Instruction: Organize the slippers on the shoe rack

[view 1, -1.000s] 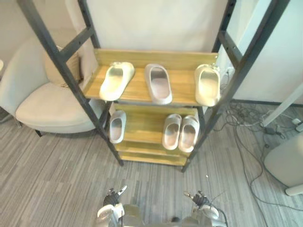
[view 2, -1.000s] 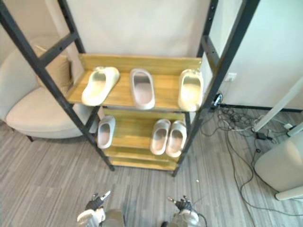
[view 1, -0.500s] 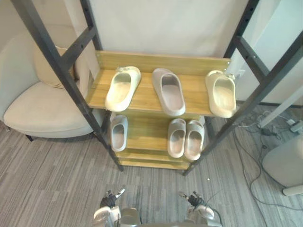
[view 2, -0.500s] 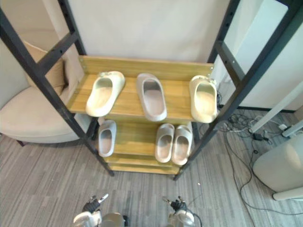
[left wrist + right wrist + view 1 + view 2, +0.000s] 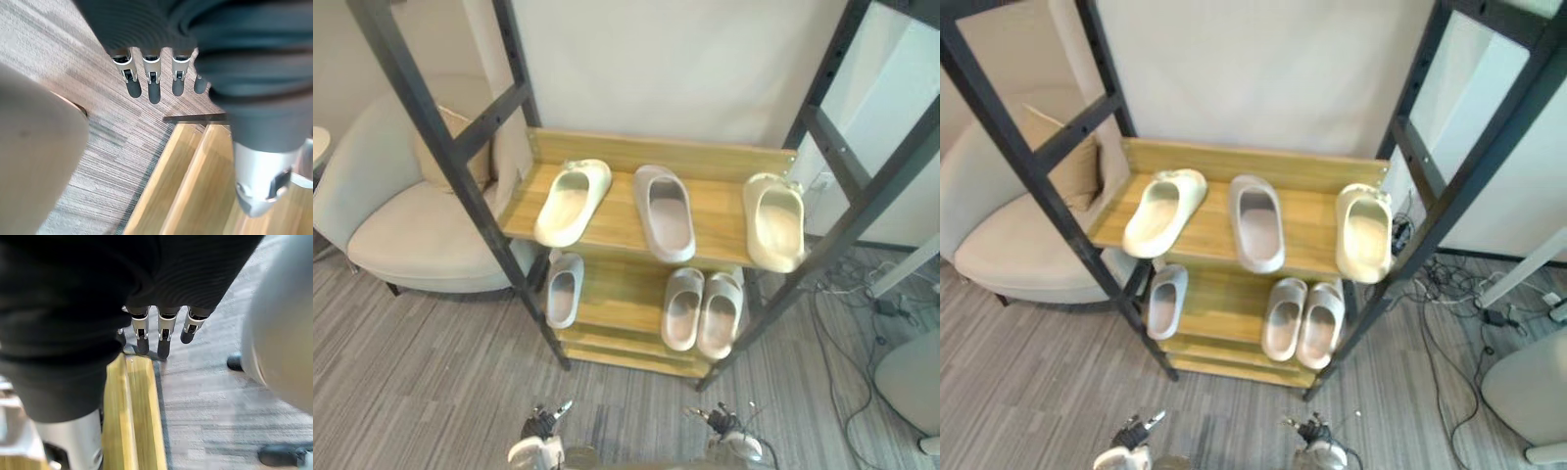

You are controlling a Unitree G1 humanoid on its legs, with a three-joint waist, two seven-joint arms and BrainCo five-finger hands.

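Shoe rack, upper shelf: a cream slipper askew at the left, a grey slipper in the middle, a second cream slipper at the right edge, well apart from its mate. Lower shelf: a lone grey slipper and a neat pair. Pairing appears unfinished. Left hand and right hand hang low before the rack, fingers straight, holding nothing. Slanted black posts flank the shelf fronts; an armchair stands just beside the left; the floor in front is open.

Left hand and right hand low, straight-fingered.
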